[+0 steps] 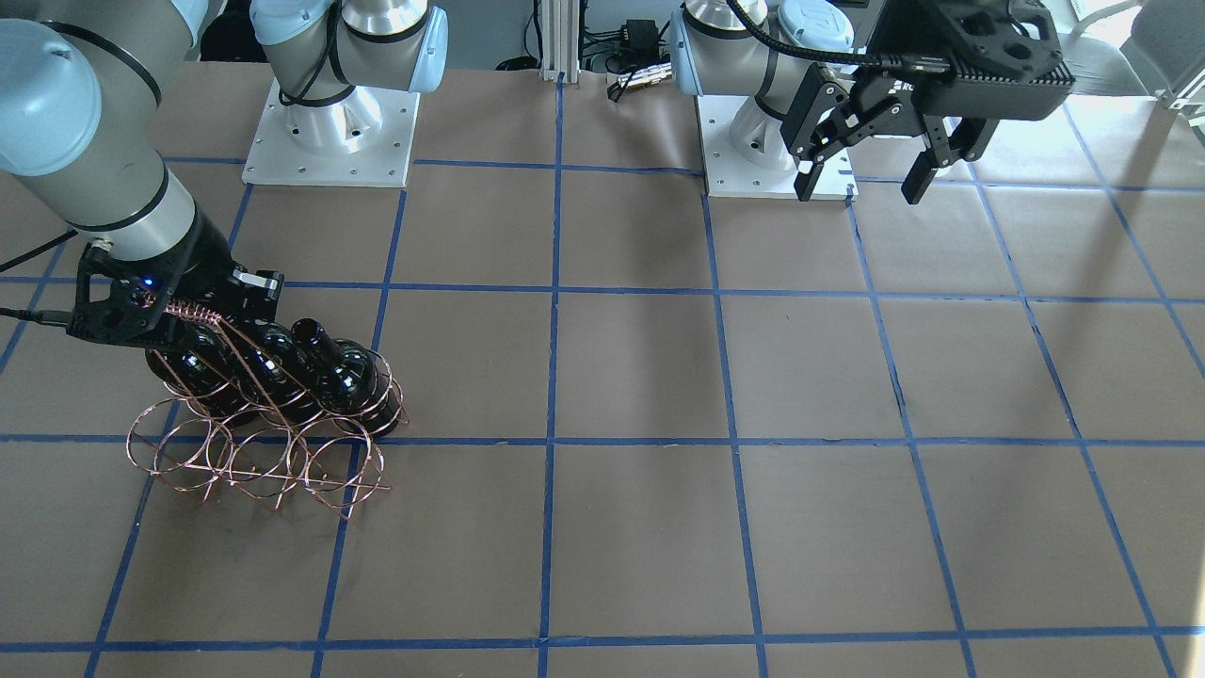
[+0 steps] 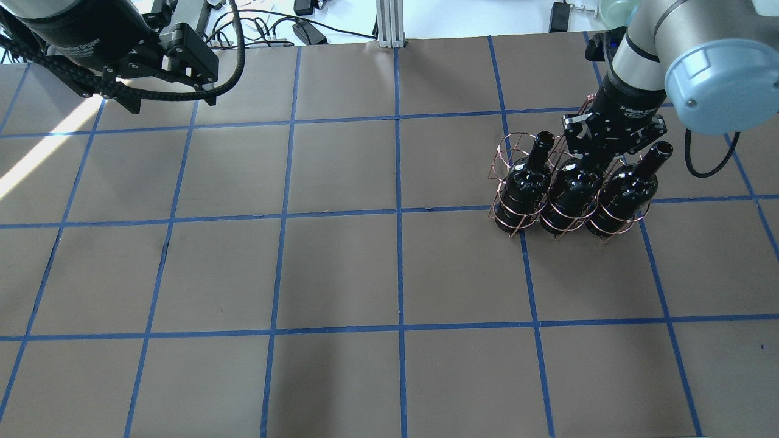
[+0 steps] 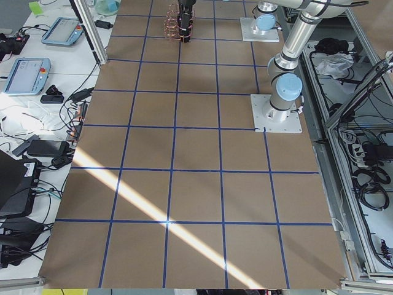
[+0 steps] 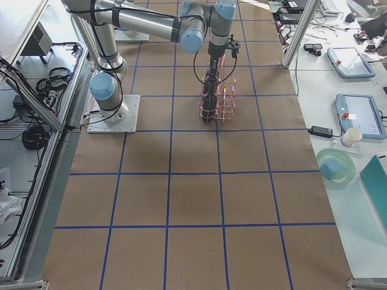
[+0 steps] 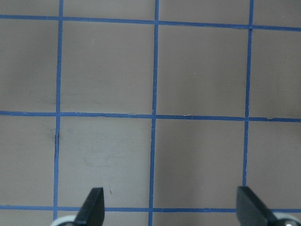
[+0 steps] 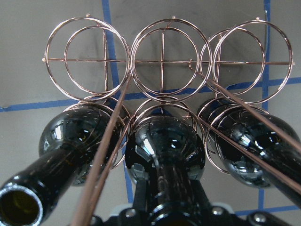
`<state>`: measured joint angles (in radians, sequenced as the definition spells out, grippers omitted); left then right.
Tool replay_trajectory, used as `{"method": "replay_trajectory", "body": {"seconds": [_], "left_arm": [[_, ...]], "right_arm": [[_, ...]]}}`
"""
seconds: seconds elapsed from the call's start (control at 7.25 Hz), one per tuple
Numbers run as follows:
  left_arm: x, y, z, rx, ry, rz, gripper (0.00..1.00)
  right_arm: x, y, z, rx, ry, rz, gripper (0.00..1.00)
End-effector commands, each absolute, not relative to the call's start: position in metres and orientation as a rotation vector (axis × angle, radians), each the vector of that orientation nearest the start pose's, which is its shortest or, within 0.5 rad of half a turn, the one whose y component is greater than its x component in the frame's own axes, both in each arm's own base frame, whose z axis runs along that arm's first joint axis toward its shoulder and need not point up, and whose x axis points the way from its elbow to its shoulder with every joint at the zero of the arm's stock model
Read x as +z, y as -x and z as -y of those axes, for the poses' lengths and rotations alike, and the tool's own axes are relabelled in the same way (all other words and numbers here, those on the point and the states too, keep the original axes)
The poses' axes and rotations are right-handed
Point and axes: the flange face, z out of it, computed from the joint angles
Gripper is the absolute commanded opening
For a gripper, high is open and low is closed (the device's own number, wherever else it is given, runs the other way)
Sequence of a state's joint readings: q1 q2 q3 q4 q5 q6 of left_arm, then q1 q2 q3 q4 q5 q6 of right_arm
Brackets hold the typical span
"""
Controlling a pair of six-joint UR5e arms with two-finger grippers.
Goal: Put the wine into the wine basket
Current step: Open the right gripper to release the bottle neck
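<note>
The copper wire wine basket [image 2: 503, 153] stands on the table's right side, on the left in the front view [image 1: 254, 466], and also in the right wrist view [image 6: 162, 61]. Three black wine bottles fill its near row: left [image 2: 524, 182], middle [image 2: 569, 198] and right [image 2: 624, 191]. The far row of rings is empty. My right gripper [image 2: 593, 152] is shut on the middle bottle's neck [image 6: 164, 141], under the basket's handle wires. My left gripper [image 2: 170, 103] is open and empty, high over the far left of the table, on the right in the front view [image 1: 861, 179].
The table is brown paper with blue tape grid lines [image 2: 398, 213]. The arm bases [image 1: 329, 141] stand at the robot's edge. Cables and a post [image 2: 389, 24] lie beyond the far edge. The left wrist view shows only bare paper between its fingertips [image 5: 94, 202].
</note>
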<state>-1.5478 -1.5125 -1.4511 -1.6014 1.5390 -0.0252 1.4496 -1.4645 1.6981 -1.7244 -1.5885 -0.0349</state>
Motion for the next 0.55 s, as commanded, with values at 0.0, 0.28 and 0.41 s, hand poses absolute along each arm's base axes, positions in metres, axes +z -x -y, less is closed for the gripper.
{"method": "replay_trajectory", "body": {"seconds": [0.0, 0.28, 0.41], "left_arm": [[0.572, 0.125, 0.478, -0.233, 0.074, -3.164, 1.00], [0.573, 0.125, 0.478, -0.236, 0.074, -3.164, 1.00], [0.573, 0.125, 0.478, -0.236, 0.074, -3.164, 1.00]], "right_arm": [[0.387, -0.068, 0.529, 0.112, -0.154, -3.154, 0.51], [0.418, -0.072, 0.532, 0.015, -0.145, -3.156, 1.00], [0.465, -0.087, 0.533, -0.058, -0.101, -3.161, 1.00]]}}
